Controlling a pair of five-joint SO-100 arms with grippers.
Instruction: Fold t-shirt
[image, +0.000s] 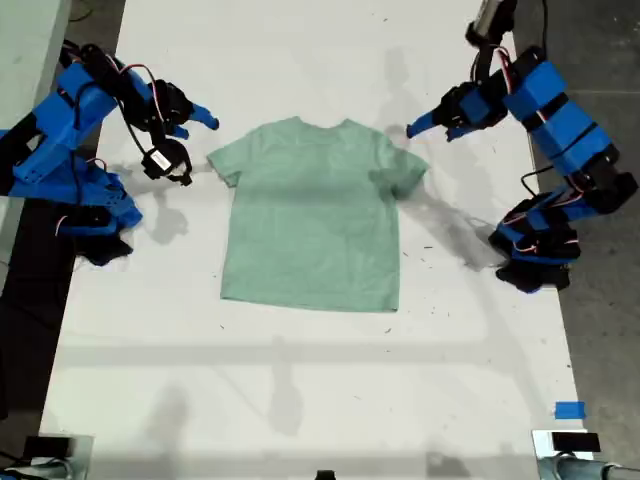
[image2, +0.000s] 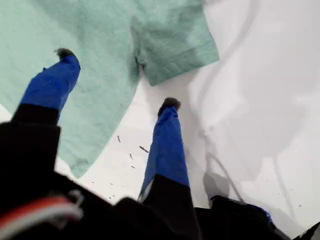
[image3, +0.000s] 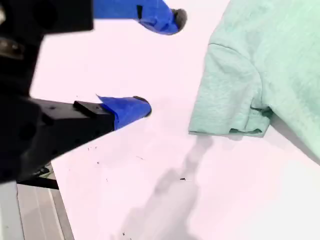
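T-shirt (image: 315, 215), pale mint green, lies spread flat on the white table (image: 300, 390), neck toward the far edge, hem toward the near edge. Both sleeves out to the sides.

My first gripper (image: 422, 126) hangs just beside the sleeve on the exterior view's right, near the shoulder. Jaws spread apart, nothing between them. In the first wrist view (image2: 117, 77) one fingertip (image2: 63, 52) sits over the shirt body, the other (image2: 170, 103) over bare table just off the sleeve's cuff; whether either touches cloth cannot be told.

My second gripper (image: 195, 122) hangs near the sleeve on the exterior view's left, a little apart from it. Jaws parted, empty. In the second wrist view (image3: 160, 62) both fingertips (image3: 142, 105) are over bare table, clear of the sleeve.

View differences: the exterior view gives the whole shirt outline and both arm bases at the table's sides, plus a blue tape mark (image: 569, 409) near the table's near edge on that view's right. The first wrist view shows dark specks on the table beside the shirt's side seam. The second wrist view alone shows the sleeve hem slightly curled under at its lower corner.
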